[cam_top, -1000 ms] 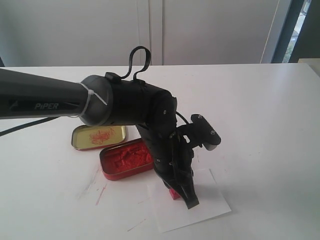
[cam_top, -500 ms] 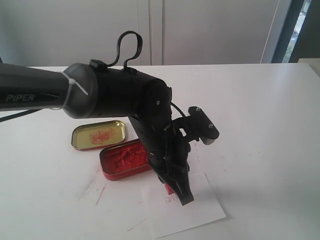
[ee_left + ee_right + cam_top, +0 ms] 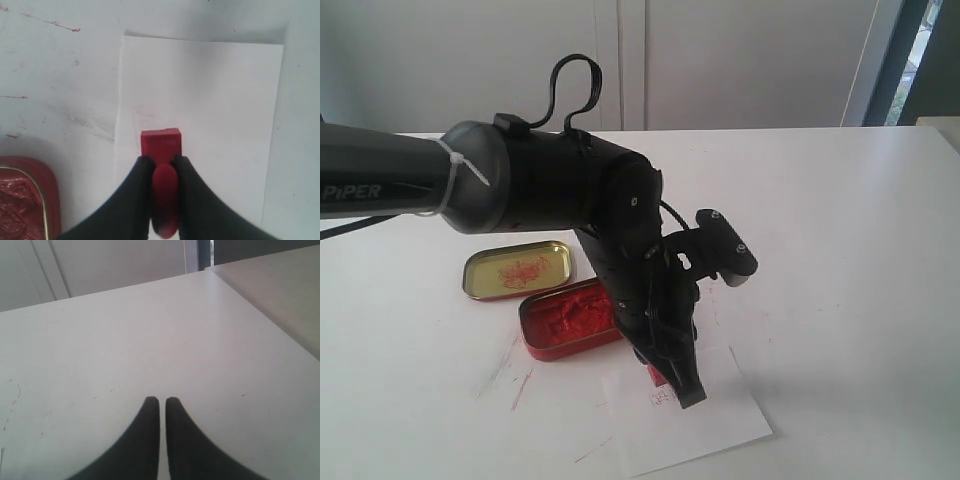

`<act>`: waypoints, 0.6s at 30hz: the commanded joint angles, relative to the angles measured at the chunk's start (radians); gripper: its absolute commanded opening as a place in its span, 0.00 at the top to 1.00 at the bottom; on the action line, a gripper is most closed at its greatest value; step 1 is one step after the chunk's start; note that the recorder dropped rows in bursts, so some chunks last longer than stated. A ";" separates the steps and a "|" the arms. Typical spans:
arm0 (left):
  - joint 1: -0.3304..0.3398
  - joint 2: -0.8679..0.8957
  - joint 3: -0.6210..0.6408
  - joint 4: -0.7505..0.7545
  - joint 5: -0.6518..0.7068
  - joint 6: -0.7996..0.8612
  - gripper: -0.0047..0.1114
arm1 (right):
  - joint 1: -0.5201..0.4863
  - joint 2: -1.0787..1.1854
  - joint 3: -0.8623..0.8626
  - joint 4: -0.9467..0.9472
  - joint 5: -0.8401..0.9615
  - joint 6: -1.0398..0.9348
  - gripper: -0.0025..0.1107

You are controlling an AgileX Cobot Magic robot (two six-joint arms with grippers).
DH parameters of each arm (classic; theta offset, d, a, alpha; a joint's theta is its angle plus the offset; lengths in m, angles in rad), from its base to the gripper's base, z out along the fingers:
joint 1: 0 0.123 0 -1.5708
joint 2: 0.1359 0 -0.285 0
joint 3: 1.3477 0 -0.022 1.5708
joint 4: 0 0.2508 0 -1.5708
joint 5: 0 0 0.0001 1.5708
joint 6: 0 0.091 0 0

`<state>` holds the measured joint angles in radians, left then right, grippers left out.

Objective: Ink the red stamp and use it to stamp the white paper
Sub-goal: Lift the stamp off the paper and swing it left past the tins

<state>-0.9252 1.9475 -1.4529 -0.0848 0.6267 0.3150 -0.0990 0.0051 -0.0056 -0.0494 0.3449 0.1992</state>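
My left gripper (image 3: 161,159) is shut on the knob of the red stamp (image 3: 161,144), holding its block end over the white paper (image 3: 220,100). In the exterior view the left gripper (image 3: 678,385) points down at the middle of the white paper (image 3: 715,425), and only a sliver of the red stamp (image 3: 657,376) shows behind the fingers. A faint red mark (image 3: 663,397) lies on the sheet beside the fingertip. My right gripper (image 3: 162,400) is shut and holds nothing over bare table; the exterior view does not show it.
The open red ink tin (image 3: 570,318) sits just left of the paper, and the same ink tin (image 3: 20,200) shows in a corner of the left wrist view. The gold tin lid (image 3: 517,270) lies behind it. Red ink streaks (image 3: 520,385) mark the white table (image 3: 840,250).
The left arm rose and drew back slightly left with the stamp. That uncovered a faint red mark on the paper, which shifted a little left. Almost nothing moved in the last half second.
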 commanded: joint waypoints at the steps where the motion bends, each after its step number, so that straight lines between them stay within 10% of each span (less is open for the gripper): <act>1: 0.006 -0.027 -0.003 -0.005 0.024 -0.025 0.96 | 0.002 -0.005 0.006 -0.004 -0.003 0.001 0.93; 18: 0.240 -0.208 0.049 -0.291 0.067 -0.046 0.96 | 0.002 -0.005 0.006 -0.004 -0.003 0.001 0.93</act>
<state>-0.7249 1.7730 -1.4332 -0.3200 0.6627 0.2690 -0.0990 0.0051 -0.0056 -0.0494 0.3449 0.1992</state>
